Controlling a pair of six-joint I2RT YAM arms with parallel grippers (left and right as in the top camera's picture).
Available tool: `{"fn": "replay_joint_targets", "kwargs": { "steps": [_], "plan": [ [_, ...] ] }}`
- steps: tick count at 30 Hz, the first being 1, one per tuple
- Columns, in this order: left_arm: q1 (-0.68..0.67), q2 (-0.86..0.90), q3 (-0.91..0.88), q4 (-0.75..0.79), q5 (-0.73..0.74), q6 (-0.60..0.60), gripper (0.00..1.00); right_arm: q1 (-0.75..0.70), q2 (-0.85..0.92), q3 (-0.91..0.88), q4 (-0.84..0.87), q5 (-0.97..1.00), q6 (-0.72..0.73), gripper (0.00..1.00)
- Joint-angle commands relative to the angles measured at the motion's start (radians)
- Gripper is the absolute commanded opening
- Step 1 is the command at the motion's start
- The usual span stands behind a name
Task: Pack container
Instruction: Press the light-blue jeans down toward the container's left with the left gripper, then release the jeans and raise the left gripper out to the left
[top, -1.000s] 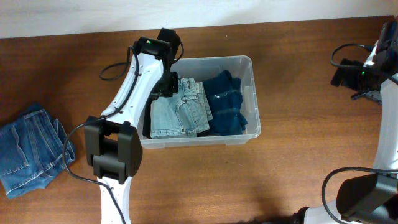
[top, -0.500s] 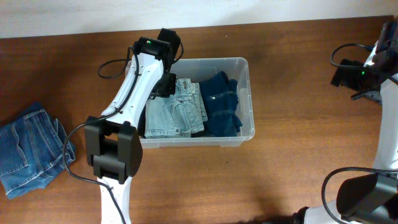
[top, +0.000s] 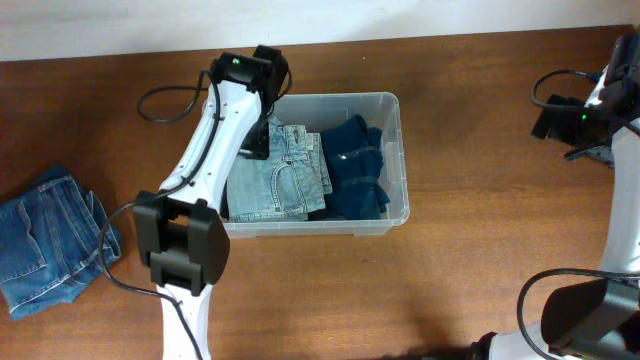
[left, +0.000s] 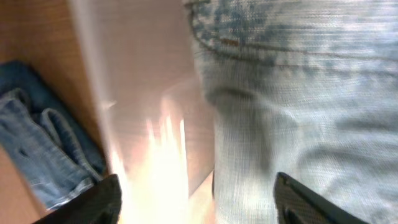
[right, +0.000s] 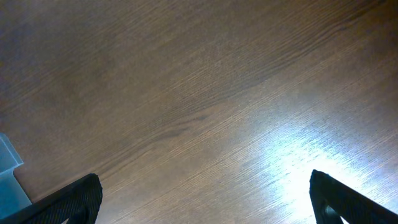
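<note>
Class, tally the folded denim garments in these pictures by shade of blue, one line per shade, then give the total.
Light-wash jeans, in the container: 1
Dark navy garment, in the container: 1
Mid-blue jeans, outside it on the left: 1
Total: 3

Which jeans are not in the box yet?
Find the clear container in the middle of the wooden table. Look far left, near the table's edge, for the folded mid-blue jeans. Only they lie outside; the pale jeans and the dark-blue garment are inside.
</note>
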Motion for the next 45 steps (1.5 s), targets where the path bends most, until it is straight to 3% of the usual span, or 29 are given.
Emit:
{"fn": "replay_joint_targets", "kwargs": {
  "steps": [1, 4, 6, 7, 9, 10, 22, 29, 38, 45],
  "plan": [
    [-0.048, -0.045, 0.122, -0.078, 0.004, -0.043, 0.74, -0.003, 0.0, 0.01, 0.0, 0.005, 0.007, 0.98],
    [-0.076, -0.045, 0.153, -0.143, 0.113, -0.061, 0.68, -0.003, 0.0, 0.01, 0.0, 0.005, 0.007, 0.99],
    [-0.077, -0.045, 0.141, -0.147, 0.185, -0.061, 0.54, -0.003, 0.0, 0.01, 0.0, 0.005, 0.007, 0.99],
    [-0.077, -0.045, 0.135, -0.147, 0.213, -0.061, 0.44, -0.003, 0.0, 0.01, 0.0, 0.005, 0.007, 0.99],
    [-0.077, -0.045, 0.121, -0.147, 0.229, -0.061, 0.12, -0.003, 0.0, 0.01, 0.0, 0.005, 0.007, 0.99],
    [-0.076, -0.045, 0.114, -0.147, 0.229, -0.061, 0.01, -0.003, 0.0, 0.01, 0.0, 0.005, 0.007, 0.98],
    [-0.079, -0.045, -0.1, -0.147, 0.291, -0.053, 0.01, -0.003, 0.0, 0.01, 0.0, 0.005, 0.007, 0.99],
    [-0.078, -0.045, -0.223, -0.126, 0.219, -0.054, 0.0, -0.003, 0.0, 0.01, 0.0, 0.005, 0.007, 0.99],
    [-0.078, -0.045, -0.416, 0.047, 0.08, -0.062, 0.01, -0.003, 0.0, 0.01, 0.0, 0.005, 0.007, 0.99],
    [-0.079, -0.051, -0.428, 0.058, 0.05, -0.061, 0.01, -0.003, 0.0, 0.01, 0.0, 0.005, 0.007, 0.99]
  ]
}}
